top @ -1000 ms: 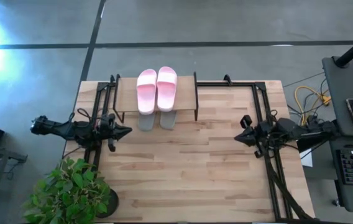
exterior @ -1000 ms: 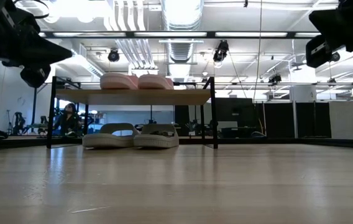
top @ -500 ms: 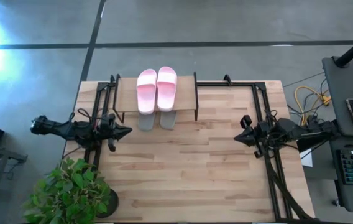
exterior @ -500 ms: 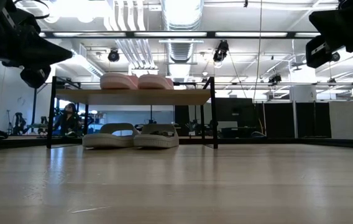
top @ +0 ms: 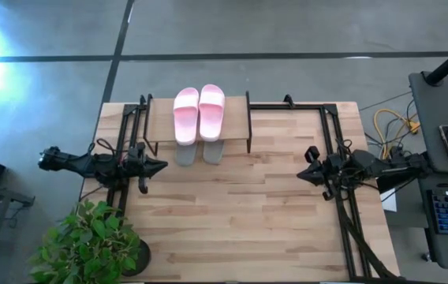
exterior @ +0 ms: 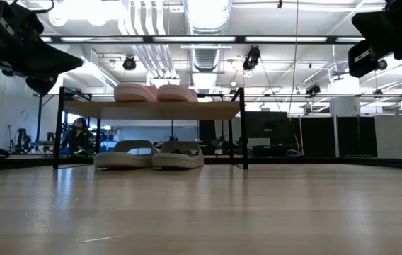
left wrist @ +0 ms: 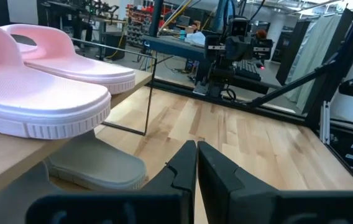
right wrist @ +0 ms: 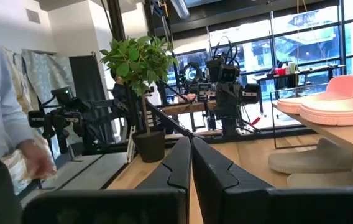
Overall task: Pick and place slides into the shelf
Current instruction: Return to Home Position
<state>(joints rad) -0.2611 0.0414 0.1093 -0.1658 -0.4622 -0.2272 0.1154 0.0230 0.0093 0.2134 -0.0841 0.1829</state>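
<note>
The pale pink slides (top: 199, 113) lie side by side on the wood top of the shelf (top: 237, 121), soles down; they also show in the low view (exterior: 155, 92) and left wrist view (left wrist: 46, 81). The grey-green slides (exterior: 148, 154) rest on the table under them (top: 200, 151). My left gripper (top: 161, 166) hovers shut at the table's left side, near the shelf's near left corner (left wrist: 196, 155). My right gripper (top: 301, 174) hovers shut at the table's right side (right wrist: 191, 149). Neither holds anything.
A potted plant (top: 90, 241) stands at the table's near left corner. Black frame rails run along the left (top: 121, 142) and right (top: 342, 189) table edges. A person's sleeve and hand (right wrist: 15, 143) show beyond the table in the right wrist view. Bare wood (top: 232, 213) lies between the arms.
</note>
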